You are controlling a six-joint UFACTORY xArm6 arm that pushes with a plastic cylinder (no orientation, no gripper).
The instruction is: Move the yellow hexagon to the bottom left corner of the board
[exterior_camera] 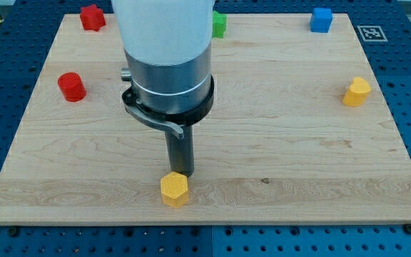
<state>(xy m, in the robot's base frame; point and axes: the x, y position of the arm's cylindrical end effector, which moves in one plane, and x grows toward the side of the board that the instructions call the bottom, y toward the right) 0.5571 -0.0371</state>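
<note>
A yellow hexagon [174,189] lies near the board's bottom edge, a little left of centre. My tip [179,172] stands right behind it, at its top side, touching or nearly touching it. A second yellow block [357,91], heart-shaped, sits at the view's right edge of the board. The arm's wide body [166,64] hangs over the upper middle of the board and hides what lies under it.
A red cylinder [70,86] sits at the left. A red star-like block [92,17] is at the top left. A green block [219,24] shows partly behind the arm at the top. A blue cube [321,19] is at the top right. The wooden board [298,178] lies on a blue perforated table.
</note>
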